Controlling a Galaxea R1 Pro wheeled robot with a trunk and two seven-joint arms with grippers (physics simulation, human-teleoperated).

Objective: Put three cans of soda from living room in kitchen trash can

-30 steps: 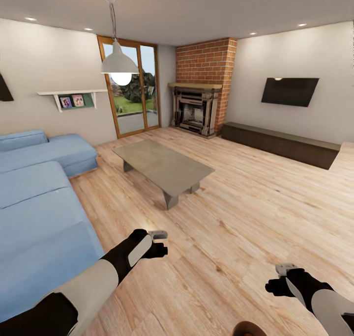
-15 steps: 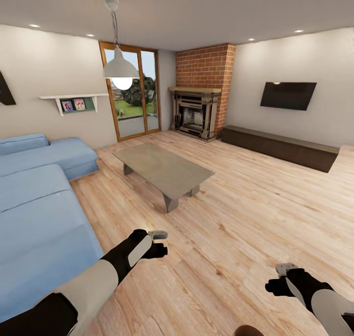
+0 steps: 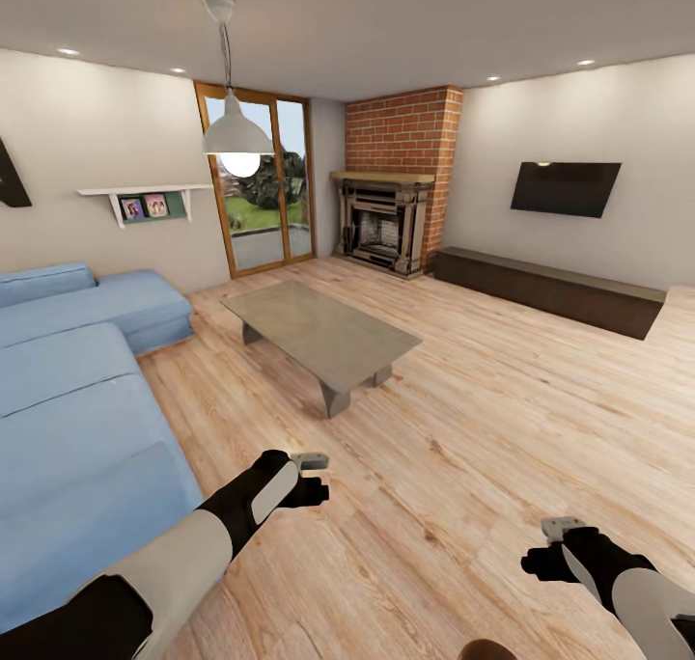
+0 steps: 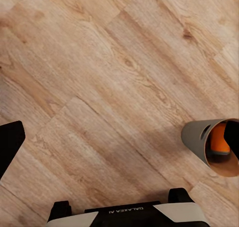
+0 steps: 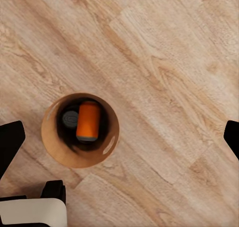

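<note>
The brown trash can [image 5: 79,130] stands on the light wood floor, directly under my right gripper [image 5: 119,137], which is open and empty. Inside the bin lies an orange soda can [image 5: 88,120], and beside it shows the grey round top of a second can [image 5: 70,119]. The left wrist view catches the bin [image 4: 206,142] from the side with an orange can [image 4: 219,140] inside; my left gripper [image 4: 119,137] is open over bare floor. In the head view, the left gripper [image 3: 311,477] and right gripper [image 3: 545,544] hang low, and the bin's rim [image 3: 487,650] peeks in at the bottom edge.
This is the living room: a long blue sofa [image 3: 77,399] on the left, a coffee table [image 3: 319,327] ahead, a brick fireplace [image 3: 386,216] in the far corner, a wall TV [image 3: 565,185] above a low dark bench [image 3: 550,288]. Wood floor stretches to the right.
The whole head picture dropped slightly a second ago, so the camera moved. Both arms and the bin keep the same pose.
</note>
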